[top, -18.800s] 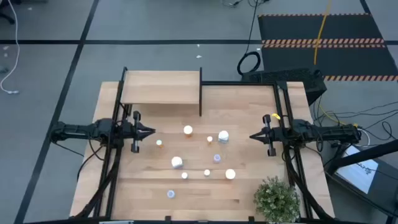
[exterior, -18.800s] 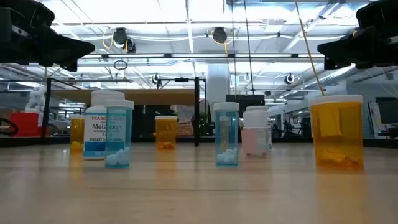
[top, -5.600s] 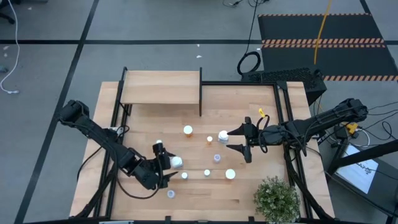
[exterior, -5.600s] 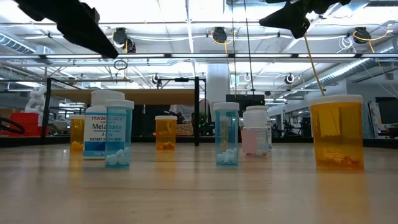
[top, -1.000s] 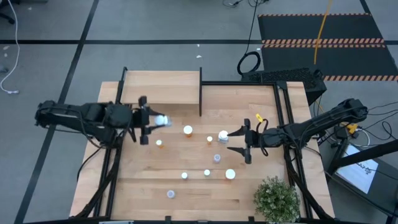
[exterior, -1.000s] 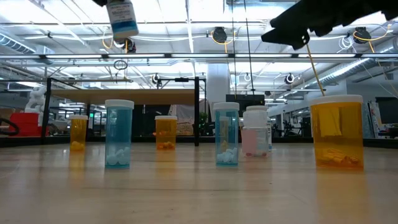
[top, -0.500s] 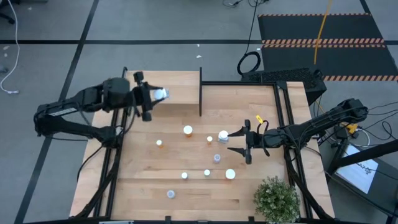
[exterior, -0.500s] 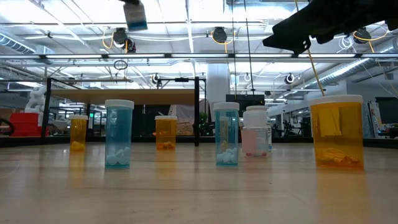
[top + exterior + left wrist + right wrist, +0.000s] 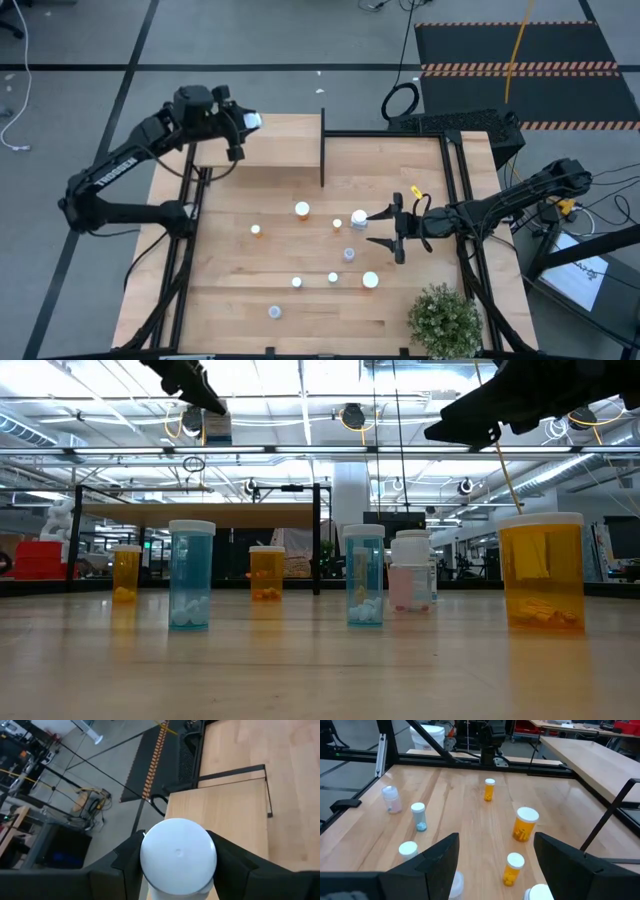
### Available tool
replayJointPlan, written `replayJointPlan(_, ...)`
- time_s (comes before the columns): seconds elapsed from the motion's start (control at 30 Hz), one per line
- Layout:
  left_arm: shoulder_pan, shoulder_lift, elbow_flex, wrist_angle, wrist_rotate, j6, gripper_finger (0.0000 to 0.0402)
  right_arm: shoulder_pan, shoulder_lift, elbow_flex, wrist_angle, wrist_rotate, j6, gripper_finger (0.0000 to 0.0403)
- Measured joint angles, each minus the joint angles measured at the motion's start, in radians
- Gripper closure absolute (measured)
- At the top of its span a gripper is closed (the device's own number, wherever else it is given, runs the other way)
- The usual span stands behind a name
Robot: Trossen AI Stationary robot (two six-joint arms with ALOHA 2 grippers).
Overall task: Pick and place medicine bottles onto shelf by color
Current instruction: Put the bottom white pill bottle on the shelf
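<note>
A: Pale wood surface (image 9: 225, 285) on a grey floor, seen from above. Anything changed in the last second?

B: Yes, at the left gripper (image 9: 243, 122). Closed on a white bottle (image 9: 253, 121). A second ago already raised beside the shelf (image 9: 285, 145), now carried over its far left corner. Shelf board bare yet, so probably the first placing close; lowering and release not yet done.

A: And the right gripper (image 9: 374, 215)?

B: Not moved. Hovering near the middle with jaws wide, holding nothing, just beside a white-capped bottle (image 9: 359, 217).

A: Count from above?

B: Nine bottles standing on the surface, one more held, so ten.

A: Low view?

B: Six in sight: three orange, two bluish, one pale white. White labelled one gone from the row, now high up at the left gripper.

A: Left wrist view?

B: One white cap between both fingers, shelf board below and beyond.

A: Right wrist view?

B: Three orange, one bluish, one pale, plus three white caps near the fingers. Body colour of those not possible to tell.
</note>
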Motion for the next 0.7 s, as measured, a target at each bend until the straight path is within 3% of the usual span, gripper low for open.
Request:
replayJointPlan(0.17,0.094,0.0,0.0,-0.015,0.068,0.044,0.021,-0.025,0.0,0.0,0.03,0.001,-0.003,0.0149)
replayJointPlan(0.27,0.131,0.0,0.0,-0.027,0.166,0.025,0.0213,-0.045,0.0,0.0,0.053,0.005,0.002,0.0149)
replayJointPlan(0.4,0.119,0.0,0.0,-0.038,0.343,-0.008,0.0217,-0.086,0.0,0.0,0.148,0.066,-0.03,0.0149)
replayJointPlan(0.5,0.075,-0.001,0.0,-0.037,0.397,-0.016,0.0213,-0.135,0.026,0.006,0.297,0.082,-0.127,0.0149)
replayJointPlan(0.6,0.011,-0.001,0.0,-0.027,0.401,-0.039,0.021,-0.189,0.093,0.051,0.404,0.019,-0.221,0.0147)
replayJointPlan(0.7,-0.064,-0.001,0.0,-0.021,0.401,-0.045,0.0209,-0.259,0.191,0.128,0.478,-0.14,-0.155,0.014)
